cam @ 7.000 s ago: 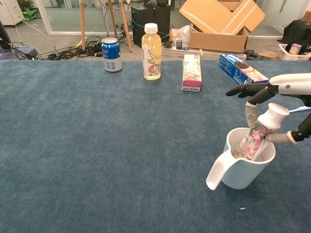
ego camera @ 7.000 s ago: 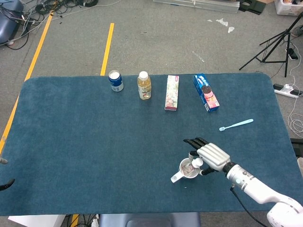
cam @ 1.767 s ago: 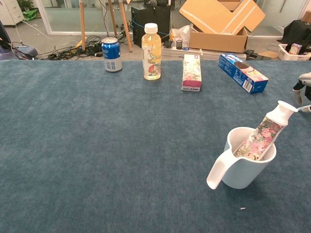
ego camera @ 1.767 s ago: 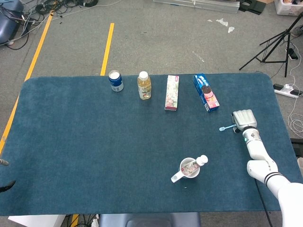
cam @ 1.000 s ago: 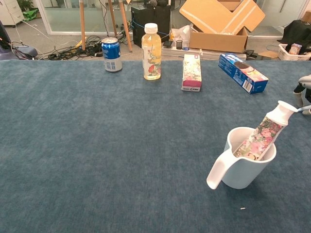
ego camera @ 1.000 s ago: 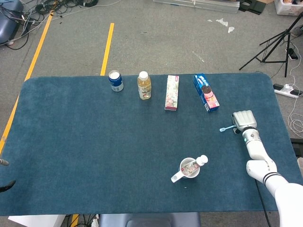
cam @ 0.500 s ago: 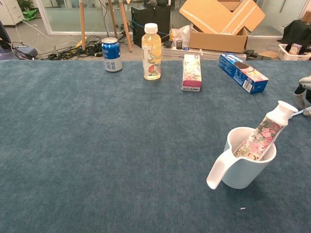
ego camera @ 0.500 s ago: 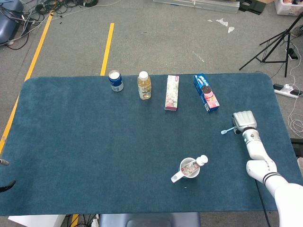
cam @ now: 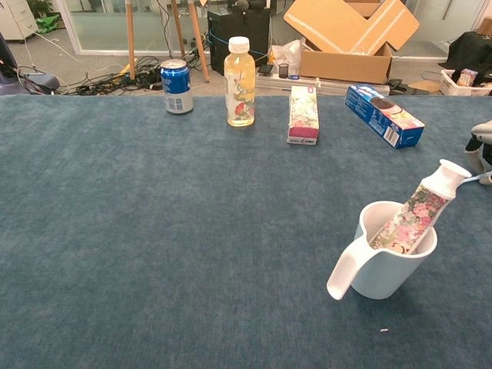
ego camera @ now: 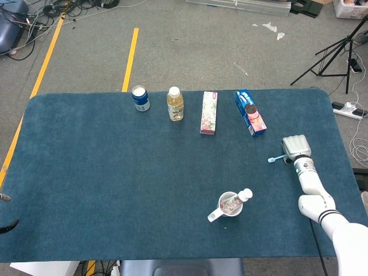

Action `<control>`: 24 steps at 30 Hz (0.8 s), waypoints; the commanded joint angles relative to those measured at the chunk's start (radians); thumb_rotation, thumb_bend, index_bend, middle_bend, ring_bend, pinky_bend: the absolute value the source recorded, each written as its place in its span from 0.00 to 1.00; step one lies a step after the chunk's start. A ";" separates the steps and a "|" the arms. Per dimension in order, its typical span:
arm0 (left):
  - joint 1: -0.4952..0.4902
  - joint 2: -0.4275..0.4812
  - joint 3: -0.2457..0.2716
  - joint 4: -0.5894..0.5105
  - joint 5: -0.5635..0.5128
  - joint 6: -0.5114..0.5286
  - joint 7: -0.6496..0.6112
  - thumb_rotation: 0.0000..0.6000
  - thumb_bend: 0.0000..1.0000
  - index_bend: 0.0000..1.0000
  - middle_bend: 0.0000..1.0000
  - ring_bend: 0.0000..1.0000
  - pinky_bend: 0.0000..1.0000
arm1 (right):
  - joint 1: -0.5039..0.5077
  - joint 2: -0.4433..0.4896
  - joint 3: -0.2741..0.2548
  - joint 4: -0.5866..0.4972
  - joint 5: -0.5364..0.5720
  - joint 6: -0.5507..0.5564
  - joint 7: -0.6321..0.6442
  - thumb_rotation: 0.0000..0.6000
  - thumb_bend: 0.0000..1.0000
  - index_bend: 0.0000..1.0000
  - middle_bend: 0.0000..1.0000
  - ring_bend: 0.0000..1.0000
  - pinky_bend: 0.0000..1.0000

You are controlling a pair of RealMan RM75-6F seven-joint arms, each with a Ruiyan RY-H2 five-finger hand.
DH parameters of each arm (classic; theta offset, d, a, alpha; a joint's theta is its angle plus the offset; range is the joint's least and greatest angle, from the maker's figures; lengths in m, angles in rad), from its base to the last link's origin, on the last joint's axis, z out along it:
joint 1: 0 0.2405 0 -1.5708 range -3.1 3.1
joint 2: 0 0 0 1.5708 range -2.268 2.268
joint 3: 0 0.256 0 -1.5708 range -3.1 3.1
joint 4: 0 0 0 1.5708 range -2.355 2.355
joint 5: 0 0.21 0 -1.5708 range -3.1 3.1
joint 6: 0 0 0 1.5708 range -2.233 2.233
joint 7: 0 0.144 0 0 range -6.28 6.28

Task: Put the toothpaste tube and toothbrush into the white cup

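Note:
The white cup [ego camera: 221,208] [cam: 382,278] stands at the front right of the blue table. The floral toothpaste tube [ego camera: 237,200] [cam: 417,212] leans in it, white cap up and to the right. Further right, my right hand [ego camera: 296,146] [cam: 483,143] lies palm down over the handle of the light blue toothbrush [ego camera: 276,158] [cam: 480,178] and holds it. Only the brush head and a stretch of the handle stick out to the left of the hand. My fingers are hidden under the back of the hand. My left hand's fingertips just show at the left edge of the head view.
Along the far edge stand a blue can [ego camera: 140,98], a juice bottle [ego camera: 175,103], a floral carton [ego camera: 209,112] and a blue biscuit box [ego camera: 250,111]. The table's right edge runs just beyond my right hand.
The toothbrush head has shifted slightly to the right and toward me under my right hand. The cup has not moved, but the tube has tipped further to the right.

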 commanded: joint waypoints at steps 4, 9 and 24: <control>-0.001 0.000 -0.001 -0.001 -0.002 -0.002 0.002 1.00 0.00 0.39 0.14 0.16 0.18 | -0.002 0.006 0.004 -0.010 0.001 0.006 -0.002 1.00 0.22 0.62 0.78 0.77 0.80; -0.002 0.000 -0.001 0.000 -0.003 -0.003 0.002 1.00 0.00 0.39 0.14 0.16 0.18 | -0.007 0.015 0.006 -0.023 0.003 0.010 -0.001 1.00 0.22 0.63 0.78 0.77 0.80; -0.003 -0.001 0.000 0.001 -0.004 -0.005 0.005 1.00 0.00 0.39 0.14 0.16 0.18 | -0.023 0.049 0.008 -0.076 0.004 0.031 0.011 1.00 0.24 0.64 0.78 0.77 0.80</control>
